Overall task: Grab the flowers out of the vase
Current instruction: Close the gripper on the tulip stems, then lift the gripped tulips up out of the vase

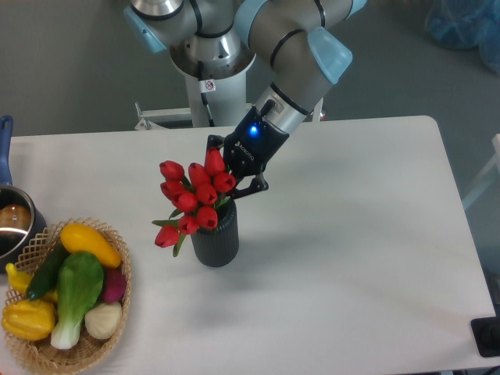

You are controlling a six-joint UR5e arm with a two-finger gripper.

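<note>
- Tulips [195,195], a bunch of red buds with green leaves, are seen standing in the vase [215,238], which is set upright on the white tabletop [351,234] a little left of its middle.
- The vase is dark grey and cylindrical, with vertical ribs; its mouth is hidden by the buds and leaves.
- One bud is seen hanging lower than the rest, out over the vase's left side, with a green leaf beside it.
- The tool [234,183] is brought in from the upper right, tilted, with its black body and a lit blue light just behind the bunch.
- Its fingers are placed at the upper right of the bunch, against the top buds; a dark finger piece is seen just right of the buds, above the vase rim.
- How far the fingers are parted cannot be told, as their tips are hidden among the flowers; whether the stems are gripped cannot be told either.
- A wicker basket [31,355] holding yellow, green, purple and white vegetables is seen at the lower left corner of the tabletop, well apart from the vase.
- A metal pot [12,226] with a blue handle is partly seen at the left edge, just above the basket.
</note>
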